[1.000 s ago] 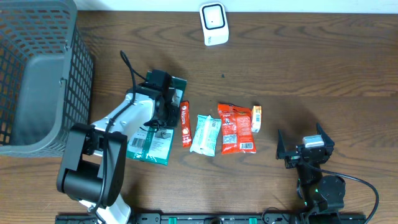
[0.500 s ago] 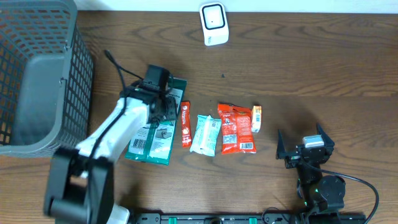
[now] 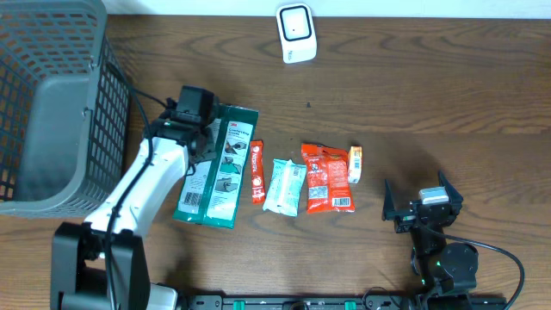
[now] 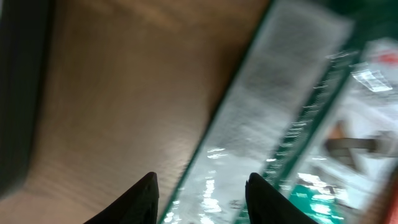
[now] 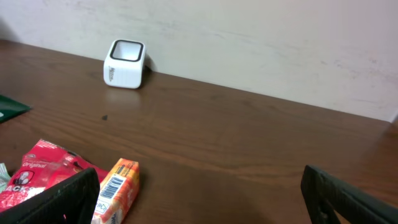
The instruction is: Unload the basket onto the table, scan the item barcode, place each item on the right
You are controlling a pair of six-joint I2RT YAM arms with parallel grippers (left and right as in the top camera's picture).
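A: Overhead. White scanner (image 3: 295, 33) as reference, at the far edge of the table (image 3: 430, 95). Green packet (image 3: 215, 168) position?
B: Lies flat, down and left of scanner, well apart from it. Left gripper (image 3: 203, 142) over its upper left edge. Grey basket (image 3: 52, 103) far left of scanner.
A: Other goods?
B: Red stick (image 3: 256, 171), pale wrapper (image 3: 284, 186), red bag (image 3: 327, 177) and orange box (image 3: 355, 164), in a row below scanner, well apart from it. Right gripper (image 3: 422, 207) far down and right of scanner.
A: Left wrist.
B: Blurred. Left gripper (image 4: 202, 193) about half open, clamping nothing; green packet (image 4: 292, 124) edge showing between the fingers (image 4: 143, 199), flat on wood.
A: Right wrist.
B: Right gripper (image 5: 199, 177) spread wide, empty. Scanner (image 5: 125, 63) upright against the wall; orange box (image 5: 115, 186) and red bag (image 5: 37, 171) nearer the camera than scanner.
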